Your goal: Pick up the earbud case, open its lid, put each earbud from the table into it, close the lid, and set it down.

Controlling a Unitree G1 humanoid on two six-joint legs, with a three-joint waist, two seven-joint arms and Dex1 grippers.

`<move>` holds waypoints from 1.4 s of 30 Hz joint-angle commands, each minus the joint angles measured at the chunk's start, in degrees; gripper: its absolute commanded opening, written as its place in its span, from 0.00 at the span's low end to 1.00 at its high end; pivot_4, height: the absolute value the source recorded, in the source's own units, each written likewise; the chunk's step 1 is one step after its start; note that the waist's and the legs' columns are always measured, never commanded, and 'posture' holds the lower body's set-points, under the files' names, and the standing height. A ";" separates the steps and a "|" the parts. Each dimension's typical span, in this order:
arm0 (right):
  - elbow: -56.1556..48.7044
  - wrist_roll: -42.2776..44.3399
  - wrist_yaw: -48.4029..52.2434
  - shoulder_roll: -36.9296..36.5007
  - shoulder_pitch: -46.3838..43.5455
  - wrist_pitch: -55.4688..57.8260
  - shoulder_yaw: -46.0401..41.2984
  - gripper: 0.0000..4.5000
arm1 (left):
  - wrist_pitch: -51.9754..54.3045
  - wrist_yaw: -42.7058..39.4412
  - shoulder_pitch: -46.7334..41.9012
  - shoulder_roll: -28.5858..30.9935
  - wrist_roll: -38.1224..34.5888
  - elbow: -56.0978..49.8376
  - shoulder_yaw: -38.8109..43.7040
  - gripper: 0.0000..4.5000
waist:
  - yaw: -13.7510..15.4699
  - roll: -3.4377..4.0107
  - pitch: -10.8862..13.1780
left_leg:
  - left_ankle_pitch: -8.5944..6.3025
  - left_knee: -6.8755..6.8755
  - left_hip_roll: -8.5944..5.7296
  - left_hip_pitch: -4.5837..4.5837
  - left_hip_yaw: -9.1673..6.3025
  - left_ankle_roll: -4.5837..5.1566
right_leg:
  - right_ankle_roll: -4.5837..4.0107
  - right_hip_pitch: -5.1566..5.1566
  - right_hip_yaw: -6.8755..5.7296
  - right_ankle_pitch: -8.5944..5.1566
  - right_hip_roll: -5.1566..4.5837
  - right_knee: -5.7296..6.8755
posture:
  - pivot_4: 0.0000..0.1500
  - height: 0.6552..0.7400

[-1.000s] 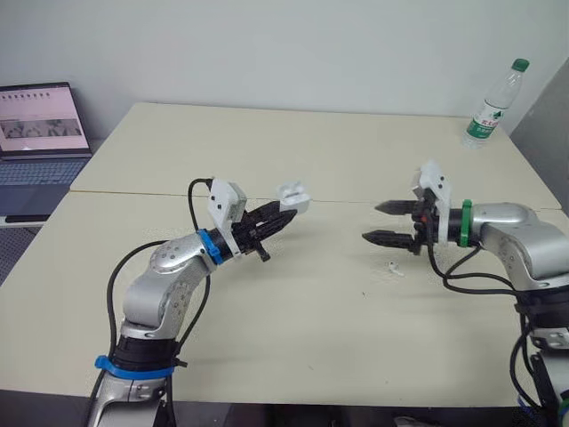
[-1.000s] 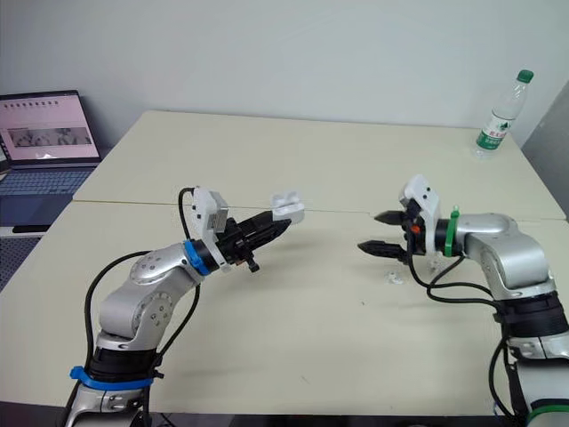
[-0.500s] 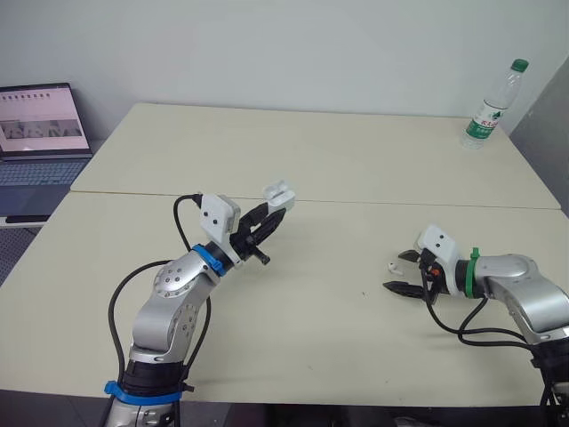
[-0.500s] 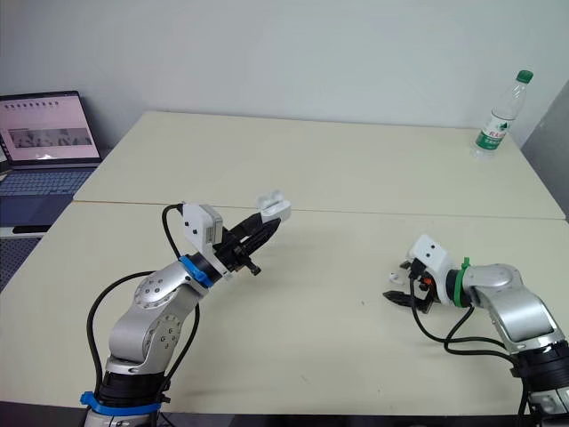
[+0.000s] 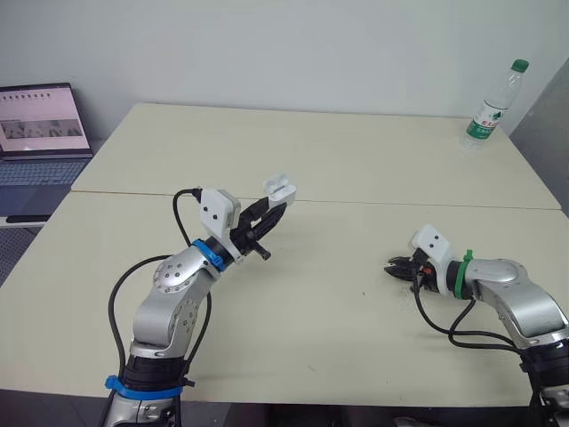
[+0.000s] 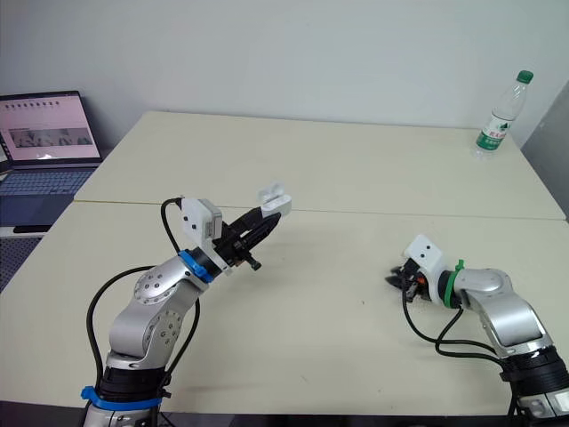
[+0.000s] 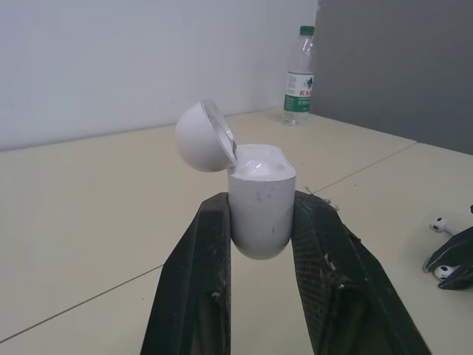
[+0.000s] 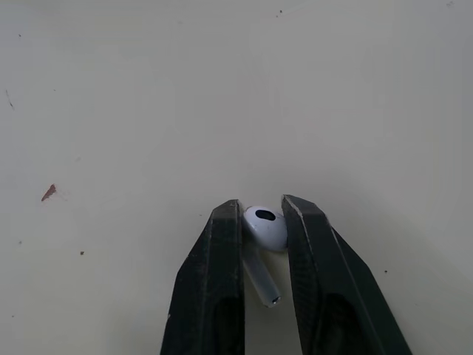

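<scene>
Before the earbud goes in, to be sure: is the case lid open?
Open: the lid is tipped back off the case in the left gripper.

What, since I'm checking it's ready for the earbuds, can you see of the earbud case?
The earbud case is white, smooth and rounded, plastic by its look. Its domed lid is hinged open, tipped back to one side. The body is lifted off the table, its lower part clamped at the sides between the left gripper's two black fingers. Nothing else touches it.

No lettering can be read: the bottle (image 5: 492,105) label at the table's (image 5: 338,151) far corner and the laptop (image 5: 40,133) screen are illegible.
</scene>
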 commanded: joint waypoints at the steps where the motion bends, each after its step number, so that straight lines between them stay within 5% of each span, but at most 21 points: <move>1: -0.74 -0.19 0.56 -1.75 0.81 -0.29 -1.93 0.09 | -1.66 -0.56 -0.93 0.10 0.14 -0.55 -0.08 0.18 | 0.00 0.00 0.00 | 0.00 0.00 0.00 0.06 -0.03 0.00 | 0.00 0.10 -0.03 0.00 0.00 -0.05 | 1.00 1.00; 7: 1.00 0.53 12.16 -10.51 -0.64 -4.96 -1.94 0.09 | -2.78 -1.21 -1.74 -1.08 0.38 0.59 -1.74 0.18 | 0.29 0.01 0.01 | -0.01 -0.02 -0.07 0.31 -0.09 0.01 | 0.04 0.46 -0.09 0.01 -0.01 -0.21 | 1.00 1.00; 15: 18.45 -6.53 28.96 -28.94 2.88 -28.76 -1.27 0.09 | -11.37 -0.44 -3.67 -4.02 3.70 5.33 -2.59 0.18 | 0.52 0.02 0.02 | -0.01 -0.09 -0.02 0.66 0.04 0.02 | 0.04 0.71 0.01 0.00 -0.01 -0.26 | 1.00 1.00; 25: 42.93 -19.58 30.13 -27.67 -9.66 -47.63 5.62 0.09 | -15.05 1.26 -6.00 -8.04 5.11 6.78 -3.31 0.18 | -0.19 0.16 -0.04 | -0.01 -0.14 0.07 0.81 0.37 0.01 | 0.04 0.68 0.30 0.01 0.06 -0.22 | 1.00 1.00; 39: 50.10 -22.18 31.44 -22.91 -14.52 -49.01 6.98 0.09 | -15.04 2.32 -5.48 -7.63 5.59 6.18 -3.14 0.18 | -0.18 0.15 -0.04 | -0.01 -0.11 0.06 0.85 0.44 0.01 | 0.04 0.70 0.36 0.02 0.00 -0.20 | 1.00 1.00; 42: 50.99 -22.66 31.04 -22.61 -14.75 -50.16 7.06 0.33 | -14.98 2.23 -5.59 -7.38 5.46 6.11 -3.16 0.18 | -0.20 0.15 -0.04 | -0.01 -0.11 0.07 0.88 0.44 0.01 | 0.04 0.73 0.37 0.02 0.00 -0.20 | 1.00 1.00</move>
